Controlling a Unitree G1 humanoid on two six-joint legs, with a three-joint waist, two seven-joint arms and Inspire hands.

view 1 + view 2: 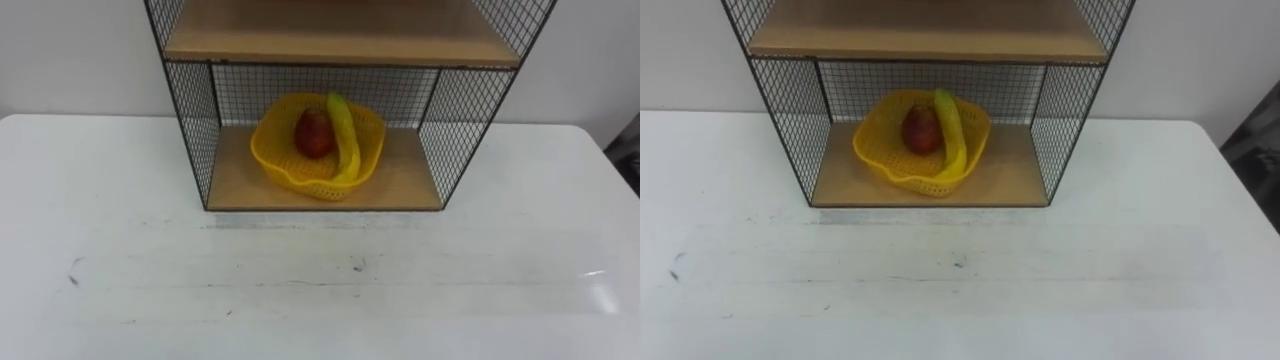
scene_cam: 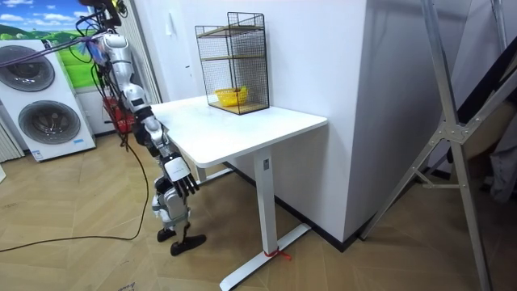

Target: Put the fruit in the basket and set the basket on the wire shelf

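The yellow basket (image 1: 318, 147) stands on the lower wooden board of the black wire shelf (image 1: 197, 130), tipped a little toward the front. Inside it lie a red apple (image 1: 314, 133) and a yellow banana (image 1: 345, 137), the banana resting across the right side of the apple. The same basket (image 2: 230, 97) sits in the shelf (image 2: 234, 61) at the far end of the white table. I stand at the table's near end by the room view's left. My right hand (image 2: 179, 173) hangs low beside the table edge with relaxed fingers, holding nothing.
The white table (image 1: 320, 280) stretches out in front of the shelf, with a few dark scuff marks. The shelf's upper board (image 1: 340, 40) is right above the basket. Washing machines (image 2: 44, 105) stand behind me, and a metal frame (image 2: 452, 137) at the room view's right.
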